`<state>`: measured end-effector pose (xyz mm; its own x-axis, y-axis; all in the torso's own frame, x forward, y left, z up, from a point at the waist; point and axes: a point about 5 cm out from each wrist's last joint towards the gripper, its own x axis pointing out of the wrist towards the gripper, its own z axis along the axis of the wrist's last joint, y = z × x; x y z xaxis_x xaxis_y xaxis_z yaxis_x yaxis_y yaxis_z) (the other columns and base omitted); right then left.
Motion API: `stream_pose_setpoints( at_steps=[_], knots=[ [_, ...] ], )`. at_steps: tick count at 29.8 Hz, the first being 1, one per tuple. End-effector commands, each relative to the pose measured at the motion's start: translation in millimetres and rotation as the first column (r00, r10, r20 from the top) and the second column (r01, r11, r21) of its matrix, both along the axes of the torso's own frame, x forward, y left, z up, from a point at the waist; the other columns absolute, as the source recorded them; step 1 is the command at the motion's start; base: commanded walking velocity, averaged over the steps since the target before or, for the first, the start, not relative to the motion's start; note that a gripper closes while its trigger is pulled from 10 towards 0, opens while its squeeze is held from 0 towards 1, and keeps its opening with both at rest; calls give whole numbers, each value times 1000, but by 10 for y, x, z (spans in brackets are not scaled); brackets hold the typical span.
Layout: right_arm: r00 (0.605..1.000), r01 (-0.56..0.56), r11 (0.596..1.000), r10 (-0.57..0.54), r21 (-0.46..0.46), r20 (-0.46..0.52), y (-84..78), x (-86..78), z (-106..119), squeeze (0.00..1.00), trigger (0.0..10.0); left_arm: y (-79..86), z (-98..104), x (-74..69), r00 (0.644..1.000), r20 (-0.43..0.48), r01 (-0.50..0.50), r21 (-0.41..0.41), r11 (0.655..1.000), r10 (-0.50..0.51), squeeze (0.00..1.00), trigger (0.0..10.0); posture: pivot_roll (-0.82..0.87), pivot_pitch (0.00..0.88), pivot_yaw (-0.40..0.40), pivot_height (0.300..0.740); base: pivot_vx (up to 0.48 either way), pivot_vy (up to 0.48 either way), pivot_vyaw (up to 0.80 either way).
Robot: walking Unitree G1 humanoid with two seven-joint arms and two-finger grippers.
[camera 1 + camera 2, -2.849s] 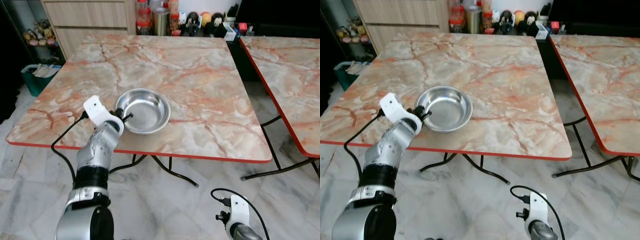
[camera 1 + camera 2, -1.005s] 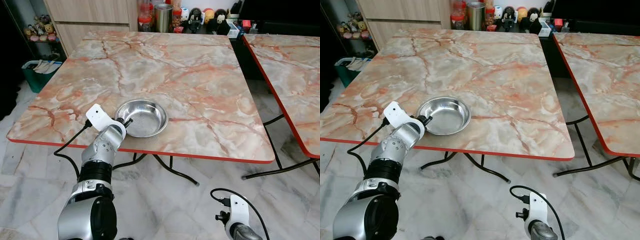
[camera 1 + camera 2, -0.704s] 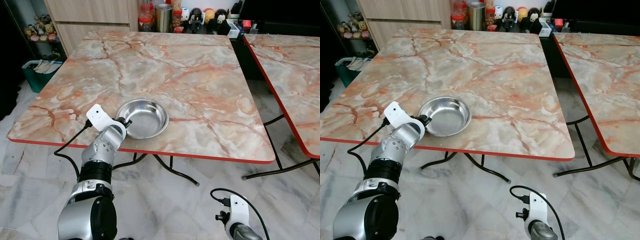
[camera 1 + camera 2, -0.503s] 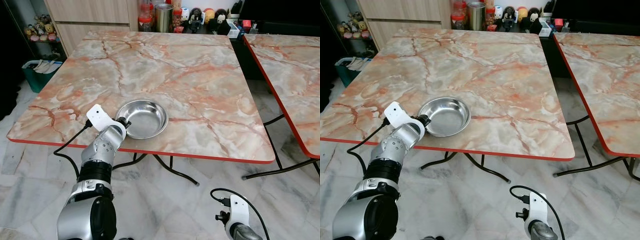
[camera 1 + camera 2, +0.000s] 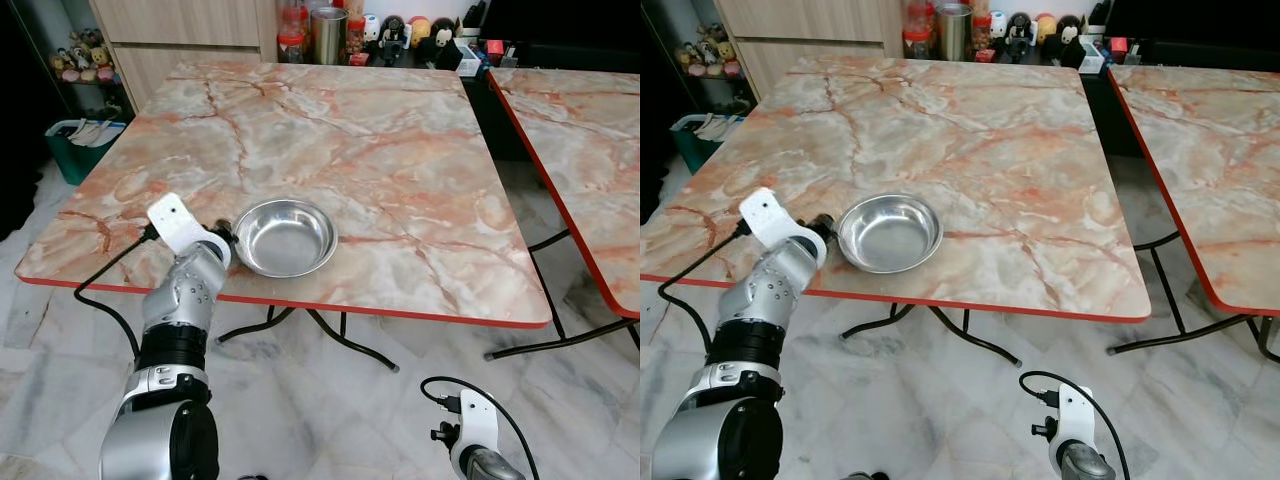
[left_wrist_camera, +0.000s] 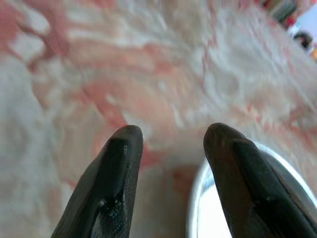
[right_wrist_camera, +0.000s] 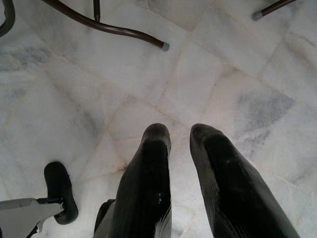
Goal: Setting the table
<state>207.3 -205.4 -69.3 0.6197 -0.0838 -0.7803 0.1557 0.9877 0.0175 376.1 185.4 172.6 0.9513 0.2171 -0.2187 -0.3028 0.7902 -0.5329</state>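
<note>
1. Left gripper (image 6: 168,136) is held just over the marble bench (image 5: 400,150), at the left rim of the steel bowl (image 5: 285,237), with its two black fingers (image 6: 116,173) spread apart and nothing between them.
2. In the left wrist view, one finger is seen over bare marble and the other just above the bowl's rim; contact with the rim cannot be judged because of blur.
3. The steel bowl is placed upright and empty near the front edge of the bench, about midway between its left and right ends.
4. Right gripper (image 7: 181,136) is hung low beside the body, pointed at the tiled floor (image 7: 223,64), with its fingers parted by a narrow gap and nothing held.
5. A second marble bench (image 5: 585,130) is seen to the right, apart from the first.
6. Jars and small figures (image 5: 400,30) are lined along the far edge, beyond the bench.
7. A green bin (image 5: 80,150) is stood on the floor at the far left.
</note>
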Motion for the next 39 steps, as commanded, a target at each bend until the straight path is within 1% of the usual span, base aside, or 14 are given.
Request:
stream_pose_setpoints(
  at_steps=[1, 5, 8, 11, 17, 18, 19, 23, 25, 26, 31, 33, 35, 39],
  knots=[
    [1000, 3, 1000, -3, 0, -15, -5, -31, -18, 0, 10000, 138, 32, -41, 998, 41, -44, -8, 999, 44, 0, 10000, 44, 98, -17, 736, 0, 0, 0],
    [1000, 8, 1000, -8, 1, -15, -2, -32, -19, 0, 10000, 609, 82, -151, 983, 74, -178, 174, 968, 167, 0, 10000, 48, 96, -12, 736, 0, 0, 0],
    [1000, 6, 1000, -6, 3, -15, 3, -32, -20, 0, 10000, 962, 76, -277, 962, 68, -271, 307, 912, 263, 0, 10000, 54, 94, -10, 736, 0, 0, 0],
    [1000, 4, 1000, -4, 4, -14, 6, -31, -20, 0, 10000, 1330, -8, -466, 924, 42, -356, 464, 811, 381, 0, 10000, 54, 94, -10, 736, 0, 0, 0],
    [1000, 5, 1000, -5, 4, -14, 7, -32, -21, 0, 10000, 1546, -244, -676, 894, -34, -307, 680, 666, 446, 0, 10000, 55, 93, -11, 736, 0, 0, 0],
    [1000, 5, 1000, -5, 4, -14, 7, -32, -21, 0, 10000, 1546, -244, -676, 894, -34, -307, 680, 666, 446, 0, 10000, 55, 93, -11, 736, 0, 0, 0],
    [1000, 4, 1000, -4, 4, -15, 6, -32, -20, 0, 10000, 1558, -391, -732, 892, -93, -221, 763, 608, 441, 0, 10000, 55, 95, -11, 736, 0, 0, 0],
    [1000, 3, 1000, -3, 4, -16, 6, -33, -21, 0, 10000, 1556, -696, -839, 876, -194, -109, 812, 573, 441, 0, 10000, 54, 96, -11, 736, 0, 0, 0],
    [1000, 3, 1000, -3, 4, -17, 4, -34, -21, 0, 10000, 1504, -954, -908, 862, -306, -22, 774, 633, 404, 0, 10000, 53, 95, -12, 736, 0, 0, 0],
    [1000, 3, 1000, -3, 3, -17, 3, -34, -22, 0, 10000, 1440, -1172, -978, 842, -402, 46, 717, 696, 359, 0, 10000, 53, 96, -11, 736, 0, 0, 0],
    [1000, 3, 1000, -3, 3, -17, 4, -34, -21, 0, 10000, 1391, -1308, -1039, 834, -439, 71, 687, 724, 334, 0, 10000, 53, 96, -11, 736, 0, 0, 0],
    [1000, 3, 1000, -3, 3, -18, 3, -36, -22, 0, 10000, 1143, -1692, -1205, 788, -591, 259, 569, 780, 170, 0, 10000, 49, 98, -12, 736, 0, 0, 0],
    [1000, 2, 1000, -2, 2, -19, 2, -37, -23, 0, 10000, 961, -1910, -1329, 745, -665, 370, 480, 795, 54, 0, 10000, 45, 98, -14, 736, 0, 0, 0],
    [1000, 0, 1000, 0, 3, -18, -1, -38, -23, 0, 10000, 762, -2076, -1428, 733, -680, 396, 398, 827, -24, 0, 10000, 43, 101, -14, 736, 0, 0, 0]
  ],
)
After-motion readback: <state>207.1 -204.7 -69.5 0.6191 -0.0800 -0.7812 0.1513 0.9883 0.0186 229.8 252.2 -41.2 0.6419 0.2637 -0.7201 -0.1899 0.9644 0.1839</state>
